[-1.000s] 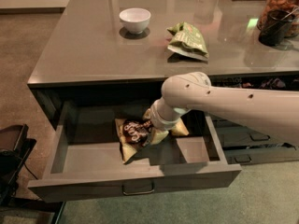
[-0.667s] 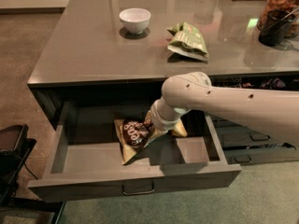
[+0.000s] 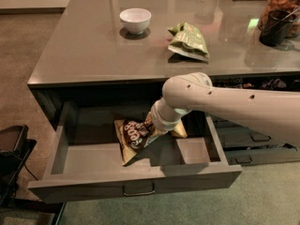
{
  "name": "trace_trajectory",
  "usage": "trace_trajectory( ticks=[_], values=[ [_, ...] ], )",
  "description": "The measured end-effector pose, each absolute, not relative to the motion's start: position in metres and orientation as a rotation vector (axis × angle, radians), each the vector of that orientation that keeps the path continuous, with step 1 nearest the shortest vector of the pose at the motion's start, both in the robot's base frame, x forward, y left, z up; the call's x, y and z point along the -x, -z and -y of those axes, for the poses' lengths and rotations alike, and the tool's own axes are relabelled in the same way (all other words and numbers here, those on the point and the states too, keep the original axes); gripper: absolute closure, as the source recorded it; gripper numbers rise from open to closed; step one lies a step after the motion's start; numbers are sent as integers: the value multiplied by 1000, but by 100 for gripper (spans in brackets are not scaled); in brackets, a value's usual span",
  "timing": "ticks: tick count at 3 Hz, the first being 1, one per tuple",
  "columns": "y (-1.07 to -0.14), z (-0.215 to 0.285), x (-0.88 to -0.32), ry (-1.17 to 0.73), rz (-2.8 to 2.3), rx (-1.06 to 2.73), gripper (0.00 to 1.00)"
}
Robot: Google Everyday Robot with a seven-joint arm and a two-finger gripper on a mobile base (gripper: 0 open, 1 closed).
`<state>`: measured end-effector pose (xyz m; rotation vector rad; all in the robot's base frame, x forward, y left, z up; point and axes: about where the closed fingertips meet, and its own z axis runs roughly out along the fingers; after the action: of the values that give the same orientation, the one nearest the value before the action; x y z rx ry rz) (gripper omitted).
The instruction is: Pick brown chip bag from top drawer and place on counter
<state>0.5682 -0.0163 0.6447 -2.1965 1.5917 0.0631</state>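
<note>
The brown chip bag (image 3: 135, 138) lies in the open top drawer (image 3: 136, 187), near its middle. Its right end is tilted up toward my gripper (image 3: 151, 125). The gripper reaches down into the drawer from the right and is shut on the bag's upper right edge. The white wrist (image 3: 165, 117) hides most of the fingers. The bag's lower corner still rests on the drawer floor. The counter (image 3: 93, 46) spreads above the drawer, glossy grey-brown.
On the counter stand a white bowl (image 3: 135, 20), a green chip bag (image 3: 189, 41) and a dark jar of snacks (image 3: 280, 18) at the far right. Narrower grey drawers (image 3: 253, 142) sit to the right. A black object (image 3: 11, 158) stands on the floor at left.
The wrist has stayed in place and the gripper has shut on the bag. The drawer has not moved.
</note>
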Motion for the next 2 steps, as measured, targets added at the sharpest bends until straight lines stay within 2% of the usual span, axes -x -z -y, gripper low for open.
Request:
trace_trajectory(
  ticks=[2],
  values=[
    [-678,39,-535,-142,-1666,2091,100]
  ],
)
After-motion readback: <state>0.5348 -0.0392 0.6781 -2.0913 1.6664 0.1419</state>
